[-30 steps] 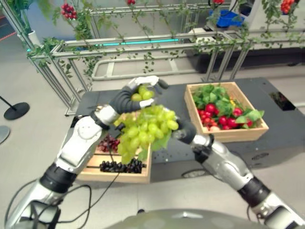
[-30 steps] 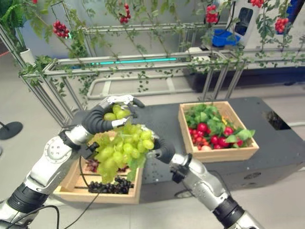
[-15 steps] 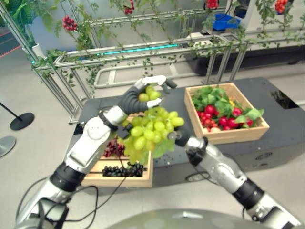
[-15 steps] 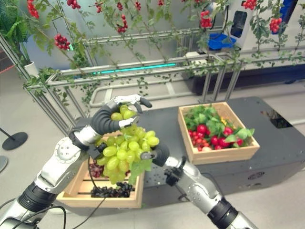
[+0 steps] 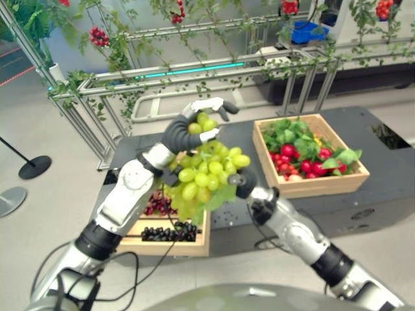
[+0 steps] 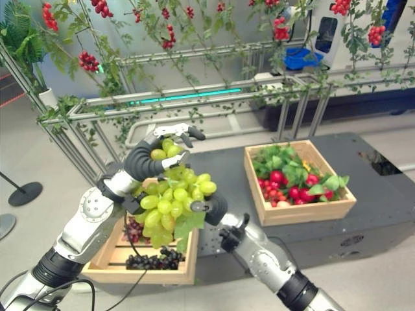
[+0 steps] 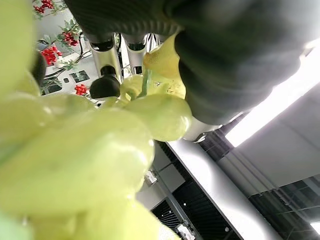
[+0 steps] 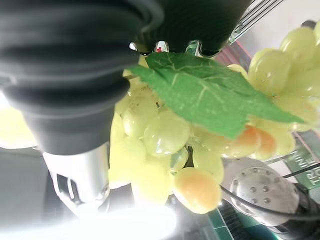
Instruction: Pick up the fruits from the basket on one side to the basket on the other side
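A big bunch of green grapes (image 5: 204, 175) with a leaf hangs in the air above the right end of the left wooden basket (image 5: 170, 243). My left hand (image 5: 178, 133) is shut on the top of the bunch, fingers curled round the upper grapes (image 7: 160, 112). My right hand (image 5: 244, 184) sits against the bunch's lower right side, with grapes and leaf (image 8: 200, 90) close before it. The left basket holds dark grapes (image 5: 167, 231). To the right, a second wooden basket (image 5: 327, 185) holds red fruits (image 5: 288, 151) and green leaves.
Both baskets rest on a dark low table (image 5: 382, 162). Behind it runs a metal frame (image 5: 194, 68) hung with vines and red berry clusters. A round stand base (image 5: 34, 166) lies on the floor at the left.
The bunch and both hands have risen slightly and edged right over the left basket. The camera has tilted up a little.
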Motion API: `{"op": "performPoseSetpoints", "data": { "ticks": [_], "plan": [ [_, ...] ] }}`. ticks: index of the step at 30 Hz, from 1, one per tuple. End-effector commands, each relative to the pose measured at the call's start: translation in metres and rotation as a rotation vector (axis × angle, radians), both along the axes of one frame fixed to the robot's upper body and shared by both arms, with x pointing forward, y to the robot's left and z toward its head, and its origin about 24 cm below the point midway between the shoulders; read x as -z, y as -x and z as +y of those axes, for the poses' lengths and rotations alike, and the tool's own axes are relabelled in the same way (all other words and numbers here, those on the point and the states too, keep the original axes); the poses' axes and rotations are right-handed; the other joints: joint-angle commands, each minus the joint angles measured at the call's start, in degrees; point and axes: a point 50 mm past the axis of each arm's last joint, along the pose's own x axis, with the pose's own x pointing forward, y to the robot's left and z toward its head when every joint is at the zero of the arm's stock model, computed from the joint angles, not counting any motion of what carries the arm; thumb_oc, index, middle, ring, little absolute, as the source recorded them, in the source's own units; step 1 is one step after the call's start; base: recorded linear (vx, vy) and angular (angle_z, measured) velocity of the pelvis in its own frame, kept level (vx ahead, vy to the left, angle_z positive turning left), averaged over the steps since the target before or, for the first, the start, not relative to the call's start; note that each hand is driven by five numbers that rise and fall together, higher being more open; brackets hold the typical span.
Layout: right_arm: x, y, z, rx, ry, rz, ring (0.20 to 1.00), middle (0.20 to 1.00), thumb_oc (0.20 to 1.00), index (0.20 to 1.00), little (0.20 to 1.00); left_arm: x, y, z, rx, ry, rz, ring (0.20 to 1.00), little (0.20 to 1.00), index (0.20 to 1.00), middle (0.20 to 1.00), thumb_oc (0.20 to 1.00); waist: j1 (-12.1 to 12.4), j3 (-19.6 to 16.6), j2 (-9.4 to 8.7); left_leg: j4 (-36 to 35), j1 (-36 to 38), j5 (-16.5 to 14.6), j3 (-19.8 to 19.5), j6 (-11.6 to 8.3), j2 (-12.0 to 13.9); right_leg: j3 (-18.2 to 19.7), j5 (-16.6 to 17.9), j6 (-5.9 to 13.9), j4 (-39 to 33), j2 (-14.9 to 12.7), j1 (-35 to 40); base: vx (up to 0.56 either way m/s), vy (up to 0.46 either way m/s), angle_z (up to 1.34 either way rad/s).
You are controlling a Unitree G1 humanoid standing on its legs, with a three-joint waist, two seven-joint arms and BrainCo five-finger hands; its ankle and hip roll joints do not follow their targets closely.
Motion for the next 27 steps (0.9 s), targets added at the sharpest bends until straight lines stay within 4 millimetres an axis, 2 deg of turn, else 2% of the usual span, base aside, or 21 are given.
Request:
{"op": "performPoseSetpoints", "data": {
  "ticks": [1, 2, 3, 4, 27],
  "plan": [
    [-0.048, 0.003, 0.032, -0.109, -0.207, -0.149, 1.0, 1.0, 1.0, 1.0, 1.0, -0.023, -0.01, -0.002, -0.021, 0.04, -0.114, 0.2, 0.2, 0.2, 0.2, 0.2, -1.39, 0.18, -3.21, 1.86, 2.55, -7.22, 2.38, 2.15, -4.45, -0.27, -1.43, 2.21, -1.61, 1.1, 1.57, 0.0, 0.0, 0.0],
    [-0.048, 0.003, 0.032, -0.109, -0.207, -0.149, 0.824, 0.824, 0.824, 0.824, 0.824, -0.023, -0.01, -0.002, -0.022, 0.04, -0.114, 0.2, 0.2, 0.2, 0.2, 0.2, -1.4, 0.19, -3.21, 1.86, 2.55, -7.22, 2.37, 2.16, -4.45, -0.28, -1.43, 2.21, -1.61, 1.1, 1.58, 0.0, 0.0, 0.0],
    [-0.049, 0.003, 0.032, -0.106, -0.212, -0.151, 0.467, 0.467, 0.467, 0.467, 0.467, -0.023, -0.01, -0.002, -0.022, 0.044, -0.113, 0.2, 0.2, 0.2, 0.2, 0.2, -1.39, 0.19, -3.21, 1.87, 2.54, -7.21, 2.37, 2.15, -4.44, -0.29, -1.39, 2.21, -1.65, 1.09, 1.6, 0.0, 0.0, 0.0],
    [-0.05, 0.002, 0.032, -0.103, -0.219, -0.152, 0.2, 0.2, 0.2, 0.2, 0.2, -0.023, -0.01, -0.002, -0.025, 0.045, -0.114, 0.2, 0.2, 0.2, 0.2, 0.2, -1.39, 0.15, -3.2, 1.87, 2.51, -7.21, 2.36, 2.16, -4.42, -0.26, -1.34, 2.22, -1.76, 1.1, 1.65, 0.0, 0.0, 0.0],
    [-0.058, 0.002, 0.032, -0.107, -0.284, -0.15, 0.2, 0.2, 0.2, 0.2, 0.2, -0.021, -0.011, -0.001, -0.06, 0.073, -0.113, 0.2, 0.2, 0.2, 0.2, 0.2, -1.6, 0.16, -3.33, 1.8, 2.69, -7.38, 2.64, 2.28, -4.41, 0.14, -1.21, 2.35, -1.89, 1.19, 1.54, 0.0, 0.0, 0.0]
  ]
}}
